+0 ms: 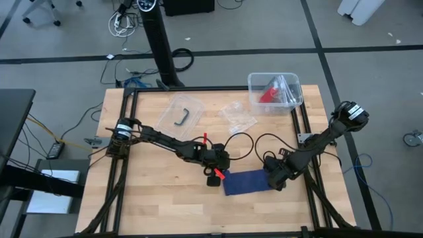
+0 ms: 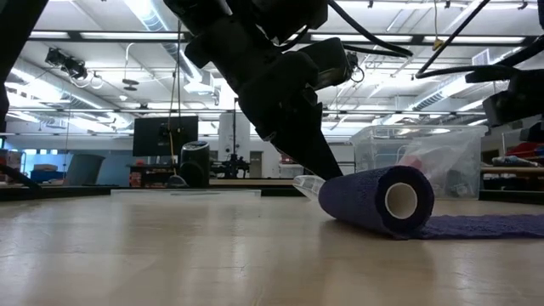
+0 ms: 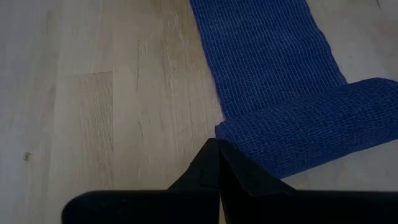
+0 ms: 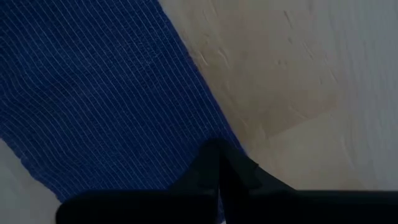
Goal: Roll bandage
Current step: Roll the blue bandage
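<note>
bandage (image 3: 273,68): soft, light knit, half rolled | my left gripper (image 3: 217,152) clenched empty, tips against roll | my right gripper (image 4: 217,155) clenched, pinning flat tail | push roll's middle, not edges

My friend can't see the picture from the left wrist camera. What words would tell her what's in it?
A dark blue bandage lies on a pale wooden table, partly rolled up, with a flat strip stretching away from the roll. The left gripper, its dark fingers shut together, sits right at the roll's end.
</note>
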`<state>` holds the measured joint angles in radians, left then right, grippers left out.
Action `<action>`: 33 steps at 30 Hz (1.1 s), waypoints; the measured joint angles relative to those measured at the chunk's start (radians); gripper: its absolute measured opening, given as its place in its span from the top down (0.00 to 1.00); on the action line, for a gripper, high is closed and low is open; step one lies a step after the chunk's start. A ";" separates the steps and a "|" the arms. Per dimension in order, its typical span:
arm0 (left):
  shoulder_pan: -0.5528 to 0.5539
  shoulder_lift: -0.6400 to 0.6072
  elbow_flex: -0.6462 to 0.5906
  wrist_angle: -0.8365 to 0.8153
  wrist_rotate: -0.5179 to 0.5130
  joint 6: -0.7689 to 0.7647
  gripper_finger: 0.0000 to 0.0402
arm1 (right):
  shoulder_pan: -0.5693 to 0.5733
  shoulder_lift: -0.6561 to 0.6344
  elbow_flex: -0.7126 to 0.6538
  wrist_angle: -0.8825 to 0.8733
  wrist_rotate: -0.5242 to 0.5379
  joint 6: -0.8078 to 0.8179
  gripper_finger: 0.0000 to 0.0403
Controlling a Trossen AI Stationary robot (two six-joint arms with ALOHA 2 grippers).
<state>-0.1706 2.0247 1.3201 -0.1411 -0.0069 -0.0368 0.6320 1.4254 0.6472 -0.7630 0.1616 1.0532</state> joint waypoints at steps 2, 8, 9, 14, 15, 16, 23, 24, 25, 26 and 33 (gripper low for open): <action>-0.001 0.000 0.000 0.001 0.000 0.000 1.00 | -0.003 0.000 0.000 -0.004 0.001 0.001 1.00; -0.005 0.000 0.000 0.027 0.020 0.001 1.00 | -0.005 0.002 -0.002 -0.019 0.020 0.001 1.00; -0.007 0.000 0.000 0.027 0.020 0.003 1.00 | -0.005 0.002 -0.002 -0.021 0.023 0.001 1.00; -0.010 0.000 0.000 0.031 0.024 0.004 1.00 | -0.011 0.002 -0.002 -0.026 0.040 0.001 1.00; -0.010 0.000 0.000 0.031 0.024 0.004 1.00 | -0.013 0.003 -0.005 -0.028 0.049 0.001 1.00; -0.010 0.000 0.000 0.031 0.024 0.004 1.00 | -0.015 0.003 -0.004 -0.029 0.052 0.000 1.00; -0.010 0.000 0.000 0.037 0.023 0.010 1.00 | -0.021 0.004 -0.006 -0.031 0.084 -0.007 1.00; -0.010 -0.003 0.000 0.035 0.021 0.012 1.00 | -0.021 0.005 -0.006 -0.032 0.088 -0.007 1.00; -0.011 -0.009 0.000 0.024 0.013 0.015 1.00 | -0.021 0.005 -0.006 -0.033 0.091 -0.004 1.00; -0.013 -0.017 -0.002 0.012 -0.003 0.024 1.00 | -0.021 0.005 -0.006 -0.035 0.096 -0.002 1.00; -0.042 -0.098 0.012 -0.097 -0.085 0.033 1.00 | -0.023 0.005 -0.018 -0.046 0.132 0.005 1.00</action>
<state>-0.2122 1.9270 1.3322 -0.2384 -0.0924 -0.0034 0.6094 1.4299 0.6288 -0.8089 0.2936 1.0585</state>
